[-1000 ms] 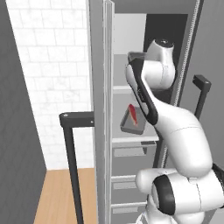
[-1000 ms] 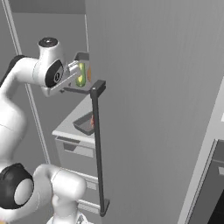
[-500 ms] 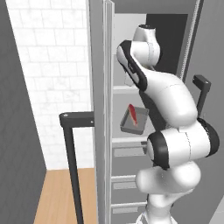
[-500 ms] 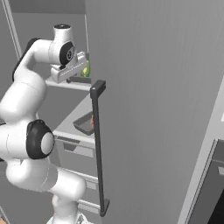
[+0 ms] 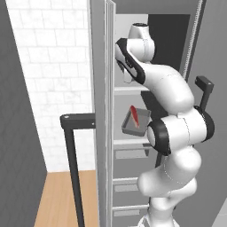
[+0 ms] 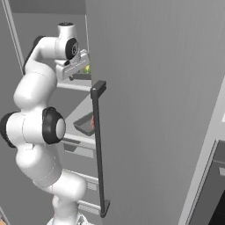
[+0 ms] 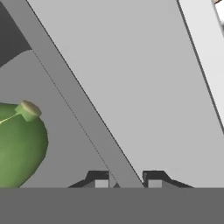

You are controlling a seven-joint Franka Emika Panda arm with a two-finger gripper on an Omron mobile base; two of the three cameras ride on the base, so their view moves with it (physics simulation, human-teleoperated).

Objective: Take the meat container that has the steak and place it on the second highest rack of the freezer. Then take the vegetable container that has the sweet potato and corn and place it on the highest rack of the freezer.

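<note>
Inside the open freezer (image 5: 195, 53), we see the white arm reaching up to the highest rack (image 5: 133, 89), its wrist bent in over the shelf. In the right base view the gripper (image 6: 78, 66) sits at the edge of the vegetable container (image 6: 82, 75), where a patch of yellow-green shows beside the hand. From the hand view, the gripper's two dark fingertips (image 7: 101, 179) stand a narrow gap apart on either side of a thin grey wall of the container (image 7: 87, 118), which runs diagonally up across the frame; we read the jaws as pinching that wall. To the left of the wall lies the corn (image 7: 19, 142), a rounded green body with a small pale stub at its end, resting within the container. One shelf lower, on the second highest rack (image 5: 128, 142), we find the meat container (image 5: 135, 123), a shallow grey tray with the steak (image 5: 134, 116) lying as a red strip along it. The tray sits well apart from the hand. The freezer door (image 6: 154, 110) stands open at the right, its long black bar handle (image 6: 99, 149) upright along the door's edge, and drawers (image 5: 128, 186) show below the shelves.
</note>
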